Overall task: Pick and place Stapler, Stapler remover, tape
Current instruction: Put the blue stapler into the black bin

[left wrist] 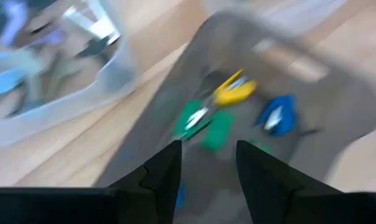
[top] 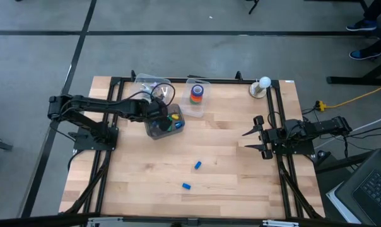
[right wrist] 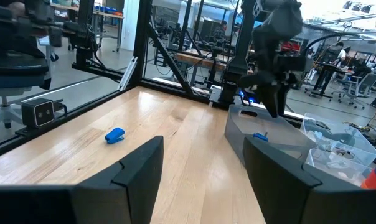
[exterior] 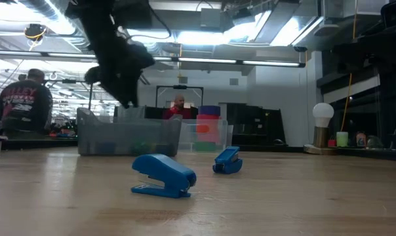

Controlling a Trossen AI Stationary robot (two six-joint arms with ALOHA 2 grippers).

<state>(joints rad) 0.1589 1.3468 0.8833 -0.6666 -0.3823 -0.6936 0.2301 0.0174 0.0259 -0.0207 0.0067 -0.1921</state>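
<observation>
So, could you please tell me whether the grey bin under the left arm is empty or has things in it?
Not empty. The grey bin holds small yellow, green and blue pieces; the left gripper hovers above, jaws apart.

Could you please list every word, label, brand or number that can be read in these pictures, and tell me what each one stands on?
"LLEY": the readable part of white lettering on the back of a person's dark shirt, low view, beyond the table; the rest is too blurred.
Blue staplers: no readable marking.
Tape rolls: no lettering visible.
Grey bin under the left gripper: no label readable.
</observation>
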